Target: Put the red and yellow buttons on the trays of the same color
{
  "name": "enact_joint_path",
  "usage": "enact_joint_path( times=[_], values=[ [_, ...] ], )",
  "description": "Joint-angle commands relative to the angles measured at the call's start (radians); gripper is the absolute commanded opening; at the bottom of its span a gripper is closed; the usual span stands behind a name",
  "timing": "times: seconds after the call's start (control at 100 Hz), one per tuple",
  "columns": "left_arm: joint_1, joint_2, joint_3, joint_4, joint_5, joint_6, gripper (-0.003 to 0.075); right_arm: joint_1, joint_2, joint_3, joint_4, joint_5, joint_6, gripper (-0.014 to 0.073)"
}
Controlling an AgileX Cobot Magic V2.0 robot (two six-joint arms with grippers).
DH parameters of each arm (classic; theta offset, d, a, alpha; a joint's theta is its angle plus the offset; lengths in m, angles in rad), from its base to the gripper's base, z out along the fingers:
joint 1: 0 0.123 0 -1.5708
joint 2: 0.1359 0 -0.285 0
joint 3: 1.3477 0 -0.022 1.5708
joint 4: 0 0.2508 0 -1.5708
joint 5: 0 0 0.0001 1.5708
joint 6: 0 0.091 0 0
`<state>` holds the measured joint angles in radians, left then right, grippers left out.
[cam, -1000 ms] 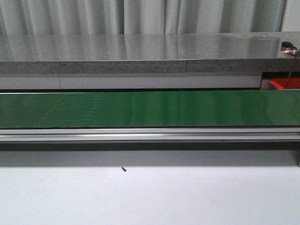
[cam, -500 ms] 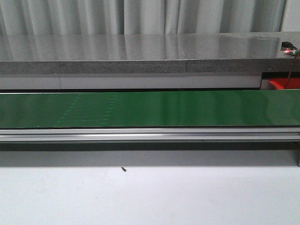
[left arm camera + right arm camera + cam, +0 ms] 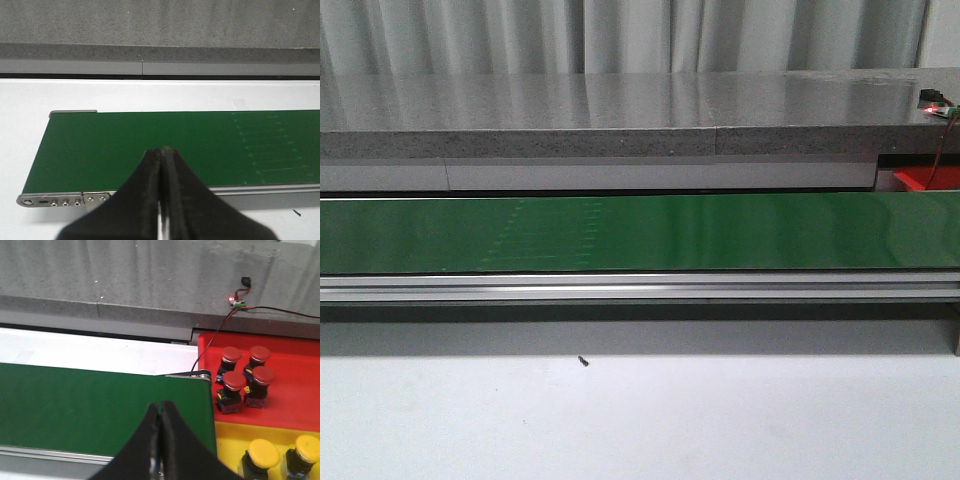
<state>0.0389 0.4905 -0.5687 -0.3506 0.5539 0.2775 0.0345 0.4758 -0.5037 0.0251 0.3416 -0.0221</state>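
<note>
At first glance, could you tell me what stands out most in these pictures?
The long green conveyor belt crosses the front view with nothing on it. Past its right end, four red buttons stand on the red tray, with yellow buttons on the yellow tray beside it.
</note>
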Motion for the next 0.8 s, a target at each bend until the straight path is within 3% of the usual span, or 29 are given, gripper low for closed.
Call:
enact_joint_path(
  times=[0.0,0.44,0.79],
  values=[
    [-0.006,0.002,-0.026,-0.023,-0.074,0.002,-0.002,0.0,-0.084,0.04,-0.081,-0.093,0.079,-0.0068],
    [-0.006,0.002,-0.026,-0.023,-0.074,0.002,-0.002,0.0,-0.507,0.401,-0.083,-0.168,0.084,-0.0068],
    [-0.006,0.005,-0.026,-0.023,-0.072,0.002,-0.002,-0.001,-0.501,0.514,-0.081,-0.284,0.084,-0.0068]
  ],
)
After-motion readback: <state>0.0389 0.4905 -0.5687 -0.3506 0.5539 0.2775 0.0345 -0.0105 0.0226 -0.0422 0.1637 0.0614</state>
